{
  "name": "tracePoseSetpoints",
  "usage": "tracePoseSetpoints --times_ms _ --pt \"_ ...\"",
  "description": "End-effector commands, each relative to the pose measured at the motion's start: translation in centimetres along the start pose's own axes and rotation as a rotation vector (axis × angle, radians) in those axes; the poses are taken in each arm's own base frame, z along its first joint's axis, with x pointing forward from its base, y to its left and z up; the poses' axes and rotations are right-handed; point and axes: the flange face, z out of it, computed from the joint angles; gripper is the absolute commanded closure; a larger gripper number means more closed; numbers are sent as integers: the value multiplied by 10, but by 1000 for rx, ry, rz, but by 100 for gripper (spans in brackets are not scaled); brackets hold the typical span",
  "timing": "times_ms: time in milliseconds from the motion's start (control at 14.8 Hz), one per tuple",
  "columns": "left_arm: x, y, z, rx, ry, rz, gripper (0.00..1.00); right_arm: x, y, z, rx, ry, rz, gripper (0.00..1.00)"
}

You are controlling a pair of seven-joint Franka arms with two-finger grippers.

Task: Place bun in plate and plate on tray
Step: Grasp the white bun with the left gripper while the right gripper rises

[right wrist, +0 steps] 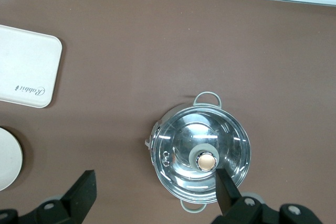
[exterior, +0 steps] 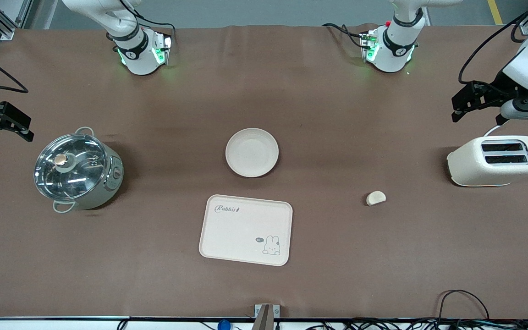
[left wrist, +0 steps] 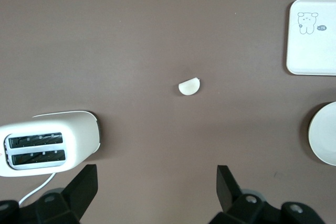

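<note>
The bun (exterior: 376, 198) (left wrist: 189, 86), a small pale half-round lump, lies on the brown table between the tray and the toaster. The round cream plate (exterior: 252, 152) (left wrist: 325, 140) (right wrist: 8, 158) sits empty mid-table. Nearer the front camera lies the cream "Rabbit" tray (exterior: 245, 230) (left wrist: 315, 40) (right wrist: 26, 66), also empty. My left gripper (exterior: 477, 120) (left wrist: 156, 174) hangs open in the air by the toaster, holding nothing. My right gripper (exterior: 3, 135) (right wrist: 155, 179) hangs open above the table beside the pot, also with nothing in it.
A steel pot with a glass lid (exterior: 78, 172) (right wrist: 202, 153) stands toward the right arm's end of the table. A white two-slot toaster (exterior: 497, 160) (left wrist: 47, 142) stands toward the left arm's end. A cable loop (exterior: 463, 302) lies near the front edge.
</note>
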Motion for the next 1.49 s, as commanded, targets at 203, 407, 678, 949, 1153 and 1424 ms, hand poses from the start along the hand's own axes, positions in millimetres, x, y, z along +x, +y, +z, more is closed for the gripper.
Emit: tracePoseSetpoints --times_ms 203,407,678,949,1153,1424 --pt "0 -1 -8 -18 -31 4 0 -5 3 2 -15 -18 0 0" --pt "12 -5 23 31 -78 3 0 -9 6 14 -7 -54 1 0" --pt "58 12 156 14 -185 38 0 -8 3 22 1 -67 -6 0" --pt "69 62 313 -15 -175 126 0 -3 -14 63 23 -124 -27 0" --pt "67 66 380 -28 -183 134 0 -2 -40 107 76 -131 -42 0" --pt "46 62 426 -39 -108 143 0 8 -58 157 196 -152 -2 0"
